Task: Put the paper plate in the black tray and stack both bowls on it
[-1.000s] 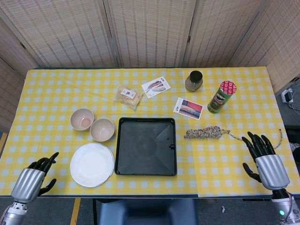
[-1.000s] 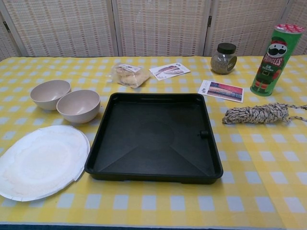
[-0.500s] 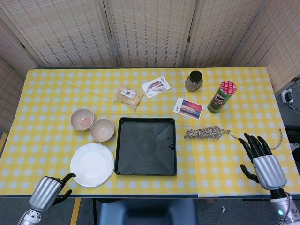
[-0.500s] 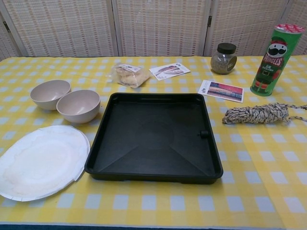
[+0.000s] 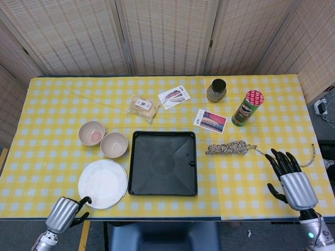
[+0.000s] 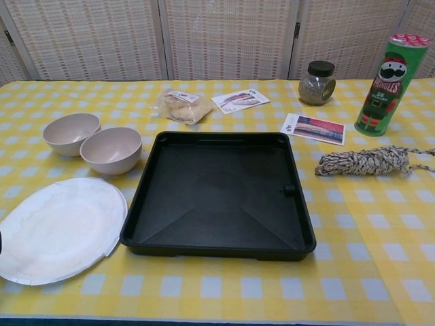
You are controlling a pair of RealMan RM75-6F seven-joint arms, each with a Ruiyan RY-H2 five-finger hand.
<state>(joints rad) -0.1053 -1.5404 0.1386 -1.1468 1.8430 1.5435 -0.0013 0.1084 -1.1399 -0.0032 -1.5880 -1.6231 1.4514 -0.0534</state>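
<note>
The white paper plate (image 5: 102,183) lies on the table left of the empty black tray (image 5: 163,163). Two beige bowls (image 5: 91,133) (image 5: 114,144) stand side by side behind the plate. My left hand (image 5: 65,212) hangs at the table's front edge, just off the plate's near-left rim, with its fingers apart and nothing in them. My right hand (image 5: 287,175) hovers at the table's right front, fingers spread and empty. The chest view shows the plate (image 6: 58,229), tray (image 6: 219,193) and bowls (image 6: 71,132) (image 6: 111,149), and only a dark sliver at the left edge.
A coil of rope (image 5: 230,148) lies right of the tray. Behind it stand a Pringles can (image 5: 247,108) and a jar (image 5: 216,90). Two picture cards (image 5: 174,97) (image 5: 210,120) and a snack bag (image 5: 144,107) lie behind the tray.
My left hand has dropped down and moved right along the front edge, ending close to the plate's near-left rim. The right hand has shifted slightly. Plate, bowls and tray are unmoved.
</note>
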